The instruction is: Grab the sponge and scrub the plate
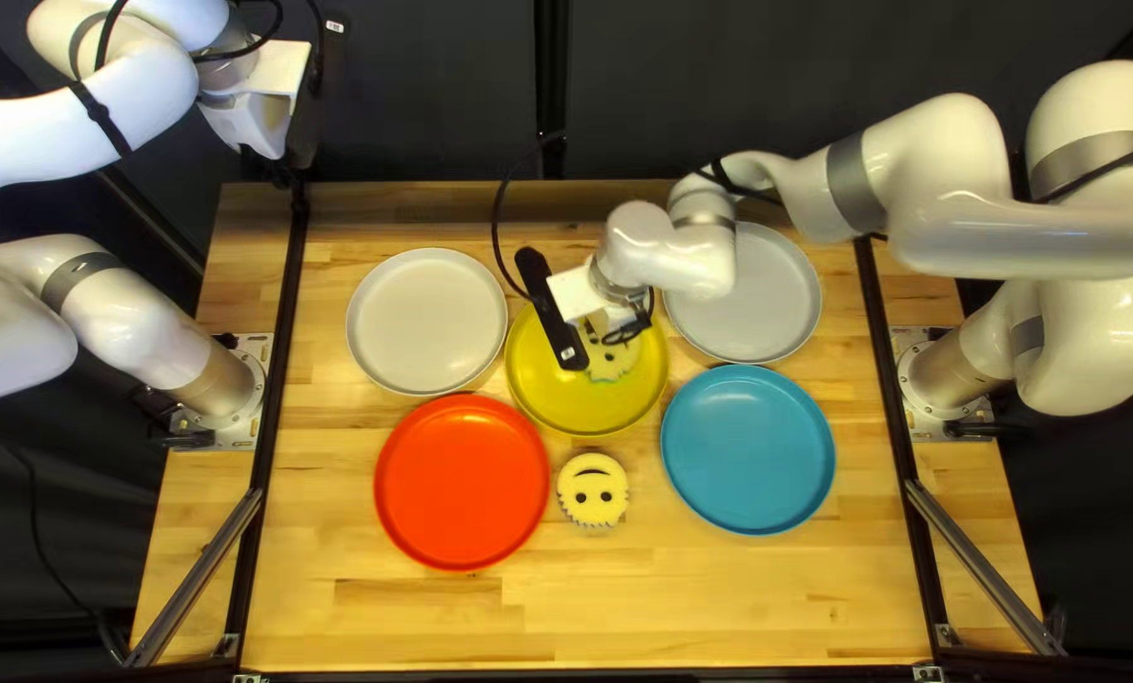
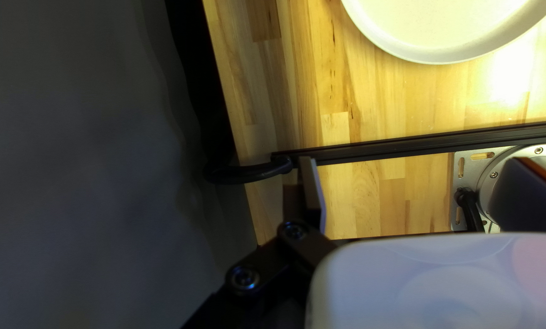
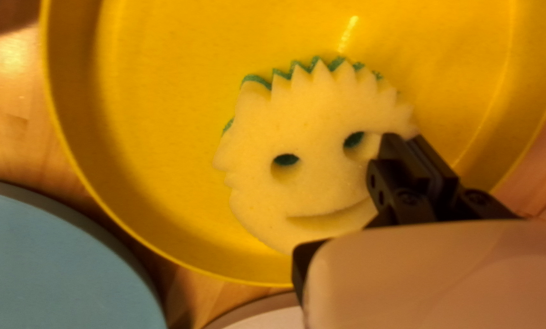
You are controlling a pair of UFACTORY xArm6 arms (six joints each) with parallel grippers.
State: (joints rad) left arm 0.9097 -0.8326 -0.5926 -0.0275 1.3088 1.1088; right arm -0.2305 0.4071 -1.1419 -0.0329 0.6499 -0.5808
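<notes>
**Smiling sponge (image 3: 309,128) in the yellow plate (image 1: 566,411), right gripper (image 1: 621,334) over its edge**

Sponge lies face up within the plate, mid-scene. Right gripper: fingers together at the sponge's edge; cannot tell if the tips touch it. Left gripper (image 1: 293,177) above the table's far left corner, fingers well apart. White plate (image 1: 427,321) far left, grey plate (image 1: 769,316) far right. Red plate (image 1: 463,481) near left, blue plate (image 1: 749,449) near right. Second smiling sponge (image 1: 592,505) on the wood table (image 1: 668,607), between red and blue.
</notes>
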